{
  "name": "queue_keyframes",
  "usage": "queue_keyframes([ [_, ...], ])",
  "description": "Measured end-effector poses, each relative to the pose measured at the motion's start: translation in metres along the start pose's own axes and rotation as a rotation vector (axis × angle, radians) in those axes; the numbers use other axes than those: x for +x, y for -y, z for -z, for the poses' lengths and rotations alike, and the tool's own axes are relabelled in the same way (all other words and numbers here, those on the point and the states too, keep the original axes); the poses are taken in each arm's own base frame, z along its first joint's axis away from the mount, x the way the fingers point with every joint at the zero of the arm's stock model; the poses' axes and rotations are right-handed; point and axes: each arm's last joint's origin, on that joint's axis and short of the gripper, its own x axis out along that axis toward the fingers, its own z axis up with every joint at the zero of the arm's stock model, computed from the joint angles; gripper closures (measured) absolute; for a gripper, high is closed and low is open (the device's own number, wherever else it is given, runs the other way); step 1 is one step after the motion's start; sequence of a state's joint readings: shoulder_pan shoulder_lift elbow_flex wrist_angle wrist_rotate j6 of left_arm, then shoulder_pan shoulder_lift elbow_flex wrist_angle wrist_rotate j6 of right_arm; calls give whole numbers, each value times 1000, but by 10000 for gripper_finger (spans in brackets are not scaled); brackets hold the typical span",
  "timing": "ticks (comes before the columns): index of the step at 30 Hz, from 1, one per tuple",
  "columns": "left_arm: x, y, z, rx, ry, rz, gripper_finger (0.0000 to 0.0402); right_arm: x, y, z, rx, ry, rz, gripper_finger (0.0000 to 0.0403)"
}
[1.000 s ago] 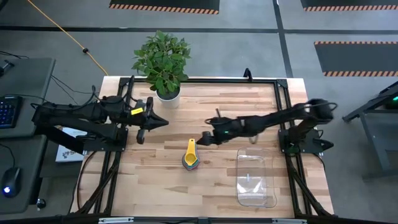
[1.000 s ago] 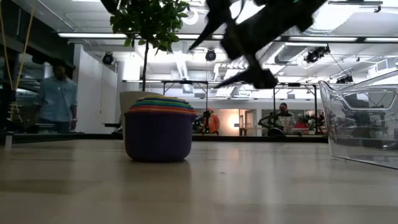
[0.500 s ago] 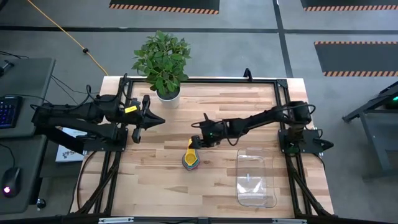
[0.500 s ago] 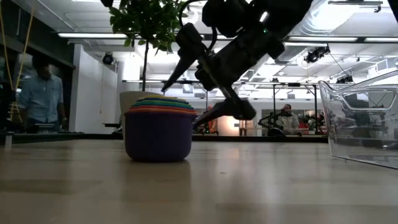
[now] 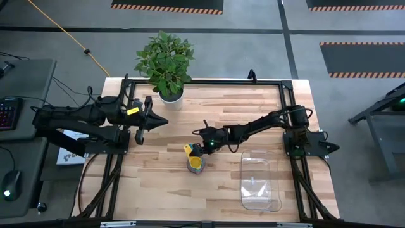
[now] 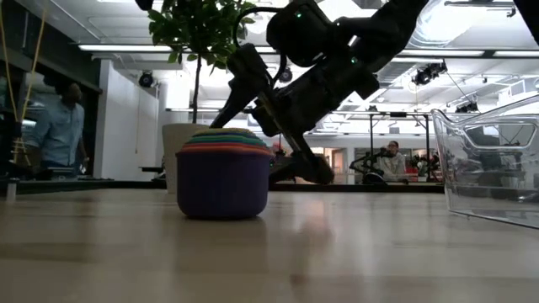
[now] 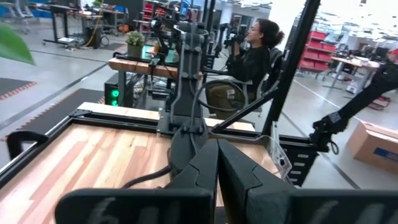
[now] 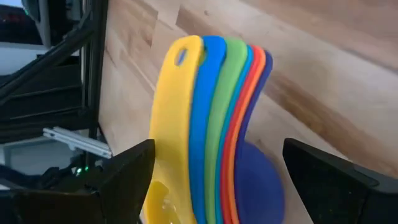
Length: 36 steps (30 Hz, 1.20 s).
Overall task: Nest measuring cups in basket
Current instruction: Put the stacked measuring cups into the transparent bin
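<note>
Straddling the measuring cups [image 5: 195, 162], right gripper [image 5: 197, 151] spread; no legible writing

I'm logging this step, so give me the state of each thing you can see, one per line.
measuring cups: nested in one stack, on the table, outside the basket.
basket: upright, no cups in it.
right tool: open, fingers either side of the fanned handles.
left tool: shut, empty, waiting at the table's left side.
plant: upright in its white pot.
</note>
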<state>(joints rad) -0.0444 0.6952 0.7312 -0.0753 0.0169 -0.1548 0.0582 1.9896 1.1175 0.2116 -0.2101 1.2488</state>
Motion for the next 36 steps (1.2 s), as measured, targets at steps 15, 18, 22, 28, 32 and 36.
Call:
queue_keyframes([
  [15, 0, -2, 0, 0, 10, -55, 401, -6, -2, -21, -104, -98, -149, 59],
  [18, 0, -2, 0, 0, 10, -54, 401, -6, 3, -28, -133, -107, -152, 59],
  [22, 0, -2, 0, -1, 10, -54, 401, 2, 14, -29, -125, -186, -167, 63],
  [28, 0, -2, 0, -1, 11, -54, 401, 10, 14, -29, -153, -194, -243, 72],
  [32, 0, -2, 0, -19, 11, -54, 401, 13, 17, -29, -150, -191, -234, 73],
  [36, 0, -2, 0, -25, 11, -54, 401, 13, 16, -29, -176, -158, -232, 73],
])
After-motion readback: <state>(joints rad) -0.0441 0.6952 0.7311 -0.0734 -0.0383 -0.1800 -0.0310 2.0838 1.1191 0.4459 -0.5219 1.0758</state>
